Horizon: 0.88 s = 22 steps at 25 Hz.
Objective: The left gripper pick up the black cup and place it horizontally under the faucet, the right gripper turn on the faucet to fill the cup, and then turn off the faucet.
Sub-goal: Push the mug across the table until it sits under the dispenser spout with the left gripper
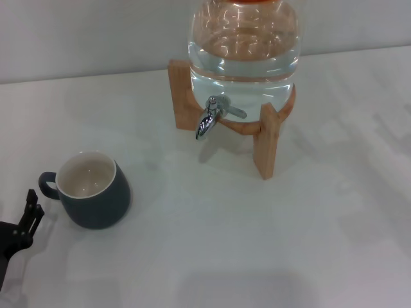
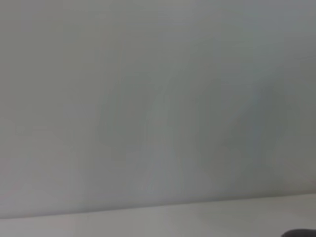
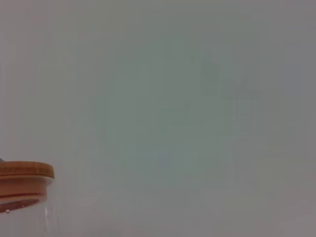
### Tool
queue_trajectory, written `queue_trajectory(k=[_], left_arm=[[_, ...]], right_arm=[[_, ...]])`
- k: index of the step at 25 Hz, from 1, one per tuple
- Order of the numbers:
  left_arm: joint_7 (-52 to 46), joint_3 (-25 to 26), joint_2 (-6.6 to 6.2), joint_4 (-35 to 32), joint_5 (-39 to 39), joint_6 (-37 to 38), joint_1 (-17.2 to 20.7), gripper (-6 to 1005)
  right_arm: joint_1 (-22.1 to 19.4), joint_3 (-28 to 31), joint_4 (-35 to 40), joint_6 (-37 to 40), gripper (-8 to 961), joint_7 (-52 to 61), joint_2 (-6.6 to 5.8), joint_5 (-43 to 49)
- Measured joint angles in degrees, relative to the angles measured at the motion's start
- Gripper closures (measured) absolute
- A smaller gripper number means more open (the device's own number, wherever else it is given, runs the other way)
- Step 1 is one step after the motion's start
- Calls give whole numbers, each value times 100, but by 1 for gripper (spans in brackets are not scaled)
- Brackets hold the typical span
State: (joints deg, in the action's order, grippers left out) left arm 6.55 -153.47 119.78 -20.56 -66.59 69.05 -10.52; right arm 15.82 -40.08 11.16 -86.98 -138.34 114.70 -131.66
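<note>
The white tabletop (image 1: 212,256) fills most of the head view, running back to a pale wall. At its far middle stands a clear glass jar (image 1: 244,38), filled with water and seated on a wooden stand (image 1: 266,144) whose legs rest on the tabletop. In the right wrist view only the jar's orange-brown lid (image 3: 24,171) and a strip of glass beneath it show against the wall.

The black cup (image 1: 93,189) stands upright on the near left part of the tabletop, well apart from the jar, its cream inside open upward and its small loop handle (image 1: 46,185) turned toward the robot's left.

The faucet (image 1: 212,117) juts from the jar's lower front, chrome spout curving down, lever handle pointing to the robot's right, nothing below it but bare tabletop.

The left pincer (image 1: 29,212) shows only as a black jointed piece at the near left edge, just beside the cup's handle and not touching it; whether it is released or clenched I cannot tell. The right pincer is out of sight.
</note>
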Motion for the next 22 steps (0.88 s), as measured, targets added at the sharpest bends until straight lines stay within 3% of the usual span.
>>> queue_trajectory(k=[22], left_arm=[[-278,-44,-35,247,214,-178,-214,122]], right_arm=[[19,-21,0,11,113,0,0,0]])
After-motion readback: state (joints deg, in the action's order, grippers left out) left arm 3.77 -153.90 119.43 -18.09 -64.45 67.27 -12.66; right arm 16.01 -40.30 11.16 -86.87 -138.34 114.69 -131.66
